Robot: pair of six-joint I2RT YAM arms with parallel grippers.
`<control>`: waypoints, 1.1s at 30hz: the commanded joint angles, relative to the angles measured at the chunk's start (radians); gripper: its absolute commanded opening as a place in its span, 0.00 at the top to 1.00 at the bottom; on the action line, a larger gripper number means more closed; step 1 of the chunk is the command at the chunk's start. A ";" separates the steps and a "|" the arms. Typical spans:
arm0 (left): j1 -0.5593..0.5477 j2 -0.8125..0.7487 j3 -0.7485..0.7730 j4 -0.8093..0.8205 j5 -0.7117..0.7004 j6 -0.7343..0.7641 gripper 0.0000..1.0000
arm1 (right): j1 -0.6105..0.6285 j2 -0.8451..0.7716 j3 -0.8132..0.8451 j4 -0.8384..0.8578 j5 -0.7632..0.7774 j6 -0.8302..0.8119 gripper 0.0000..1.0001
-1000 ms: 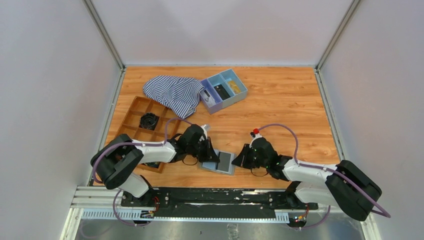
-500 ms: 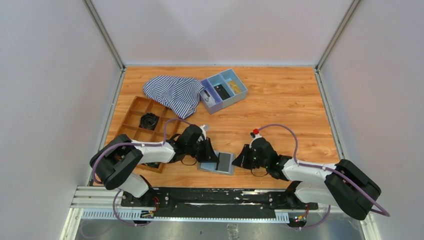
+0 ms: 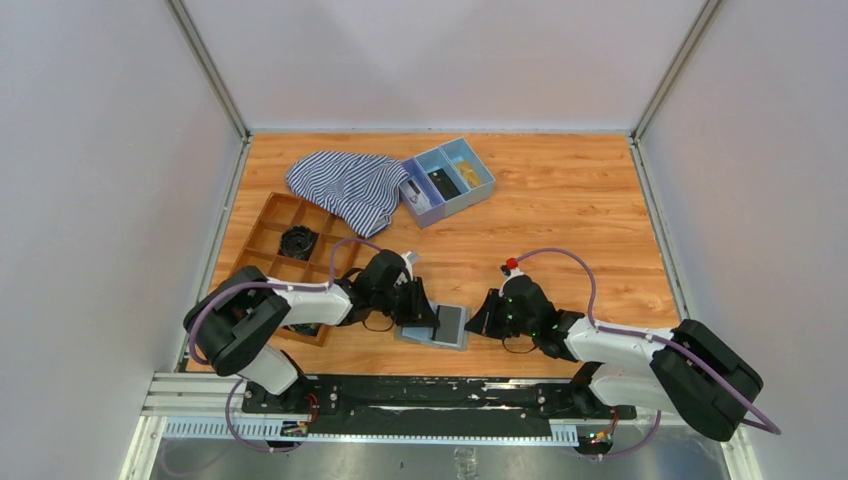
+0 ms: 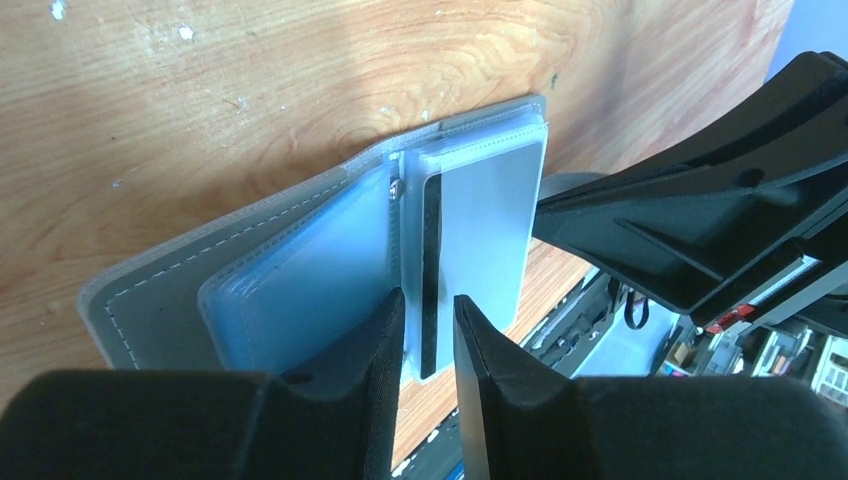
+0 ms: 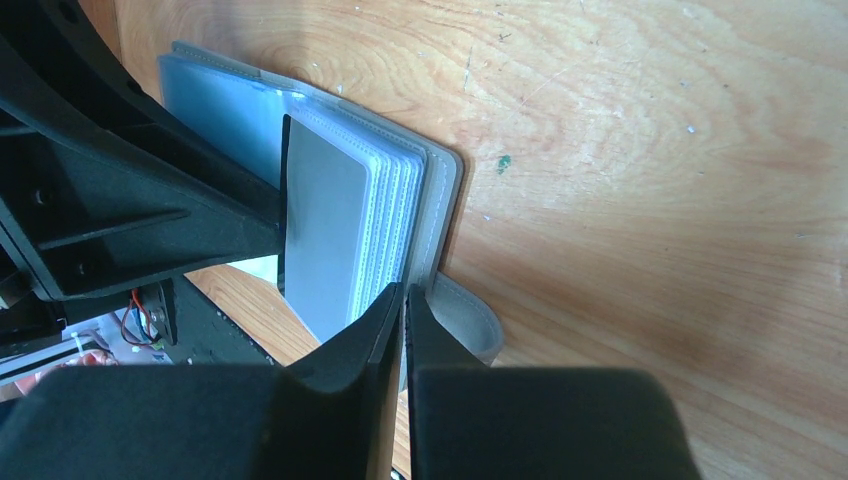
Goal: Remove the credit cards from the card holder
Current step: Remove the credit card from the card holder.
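Flat grey bifold card holder [image 3: 441,327] lies open on the wooden table [image 3: 560,220], close to the near edge, between the two arms. Its pale blue clear pockets [image 4: 300,290] face up.

Left gripper [image 4: 428,298] has its jaws narrow. They straddle the near end of a pale grey plastic card with a black stripe [image 4: 490,220], which sits on the pocket stack at the holder's right half. Can't tell if the pads actually pinch the card.

Right gripper [image 5: 403,290] has its jaws pressed almost together on the edge of the holder's grey cover, beside the snap tab [image 5: 470,325].

At the far side of the table: blue three-compartment tray [image 3: 448,180], striped cloth [image 3: 350,185] touching it, and brown divided tray [image 3: 285,240] to the left.
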 commanded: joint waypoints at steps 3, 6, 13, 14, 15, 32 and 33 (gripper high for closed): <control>0.008 0.036 0.007 0.043 0.032 -0.001 0.73 | 0.002 0.016 0.015 -0.052 0.011 -0.022 0.92; 0.008 0.049 0.012 0.050 0.037 -0.001 0.74 | 0.002 0.021 0.019 -0.051 0.011 -0.022 0.92; 0.008 0.066 0.010 0.085 0.054 -0.017 0.97 | 0.003 0.026 0.020 -0.051 0.012 -0.023 0.92; 0.009 0.064 0.010 0.085 0.054 -0.020 1.00 | 0.003 0.023 0.020 -0.053 0.014 -0.023 0.92; 0.010 0.061 0.008 0.085 0.052 -0.022 1.00 | 0.003 0.020 0.019 -0.056 0.015 -0.023 0.92; 0.014 0.004 -0.025 0.087 0.035 -0.033 1.00 | 0.034 -0.032 0.089 -0.025 -0.024 -0.029 0.91; 0.014 0.001 -0.025 0.087 0.034 -0.034 1.00 | 0.039 -0.017 0.092 -0.016 -0.022 -0.028 0.91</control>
